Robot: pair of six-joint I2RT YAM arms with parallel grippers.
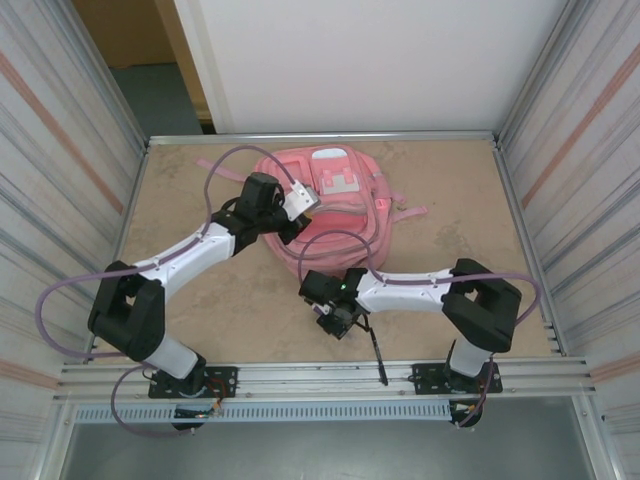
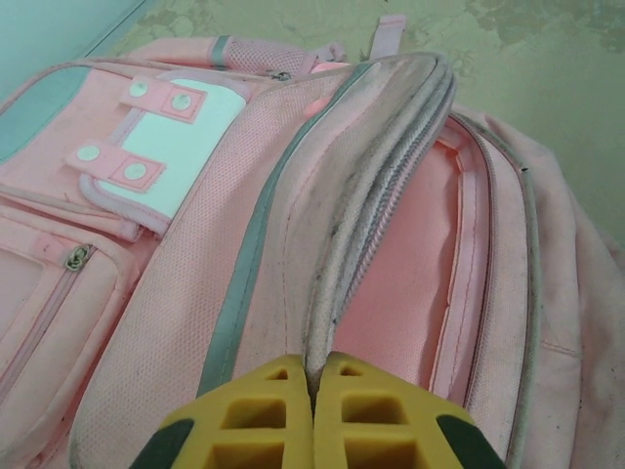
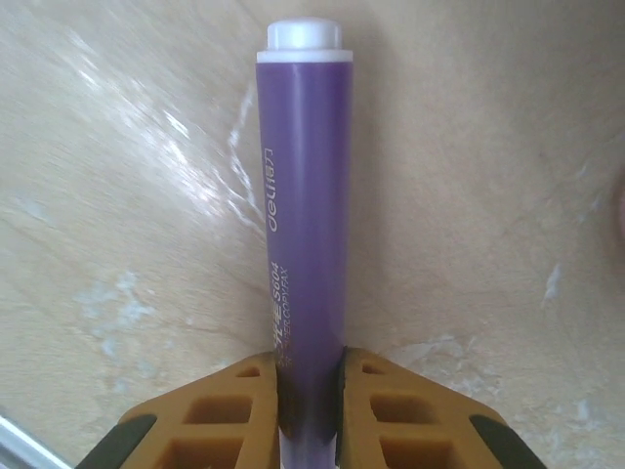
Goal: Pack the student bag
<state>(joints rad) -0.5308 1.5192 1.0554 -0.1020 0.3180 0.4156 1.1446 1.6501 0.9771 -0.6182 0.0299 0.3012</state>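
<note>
From the left wrist: clamps the yellow fingers of the left gripper (image 2: 312,376) together on the zip-edged rim of the student bag (image 2: 156,283), main compartment gaping, pink lining exposed. From the right wrist: pinches a purple marker (image 3: 303,195) near one end in the right gripper (image 3: 311,363), jaws narrow and tight on both sides, white tip pointing away over the mottled table (image 3: 469,195). From above: lies pink at the table's far middle, white patch up, left arm reaching onto it, right arm low at its near edge.
</note>
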